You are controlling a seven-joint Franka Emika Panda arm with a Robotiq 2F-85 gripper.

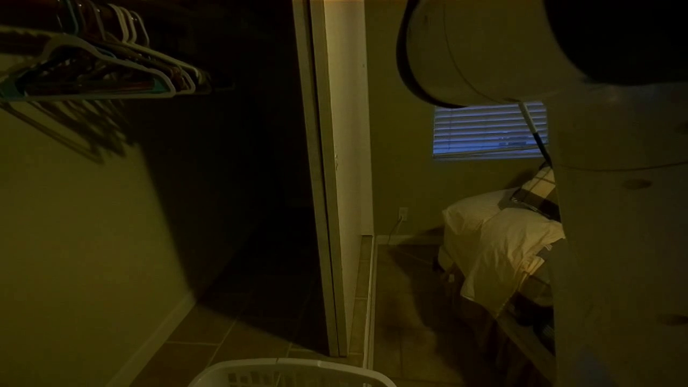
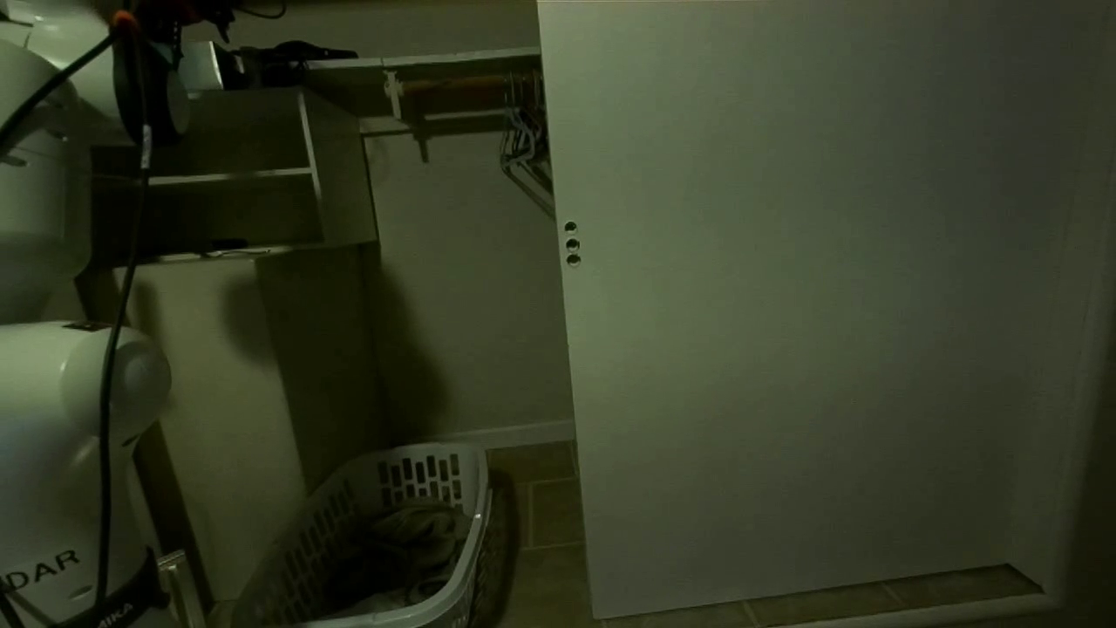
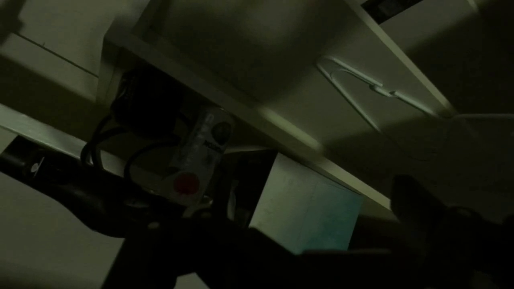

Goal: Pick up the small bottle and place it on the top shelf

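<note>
Two dark fingers (image 3: 417,212) at six o'clock in the wrist view: set wide apart, gripping nothing. One small bottle (image 3: 200,156), pale with one red round mark: nine o'clock, beside one white-and-teal box (image 3: 307,204) at five; what the bottle rests on cannot be told. One black corded item (image 3: 148,104): ten o'clock. One white hanger (image 3: 383,92): two o'clock. In an exterior view: one shelf unit (image 2: 340,183) at ten, showing two open compartments (image 2: 261,209); one white basket (image 2: 477,488) at seven, holding dark cloth (image 2: 410,541); one door (image 2: 819,305) at three, bearing three round holes (image 2: 573,244). In an exterior view: hangers (image 1: 118,62) at ten, overlapping, count uncertain.
</note>
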